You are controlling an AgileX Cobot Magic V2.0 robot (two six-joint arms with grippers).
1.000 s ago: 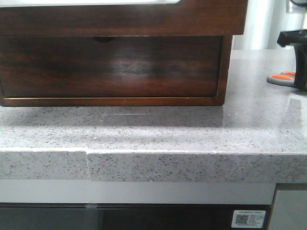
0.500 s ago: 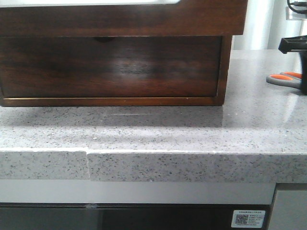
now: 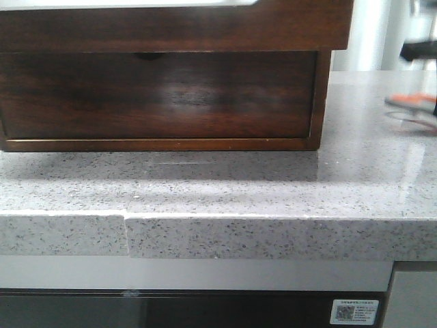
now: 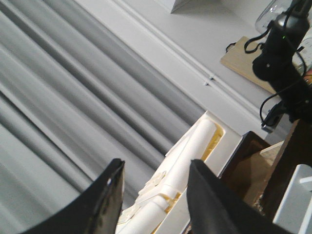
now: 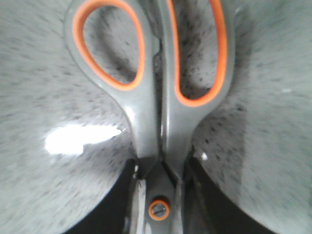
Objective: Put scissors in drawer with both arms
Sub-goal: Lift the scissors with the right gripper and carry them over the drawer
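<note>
The scissors (image 5: 156,92), grey handles lined orange, are clamped near their pivot screw between the fingers of my right gripper (image 5: 158,200), just above the speckled counter. In the front view the scissors (image 3: 412,100) show blurred at the far right edge, off the counter, with a dark part of the right gripper (image 3: 420,51) above them. The drawer (image 3: 171,27), with the white cut-out in its top edge, sits at the top of the wooden cabinet. My left gripper (image 4: 156,185) is open and empty, held up in the air facing grey curtains.
A lower drawer front (image 3: 157,96) with a small half-round notch fills the cabinet below the task's drawer. The grey speckled counter (image 3: 218,184) runs to a front edge. The left wrist view shows a white object (image 4: 195,151) and dark wood (image 4: 253,170).
My right gripper has risen and shifted right, taking the scissors up off the counter. The cabinet has not moved.
</note>
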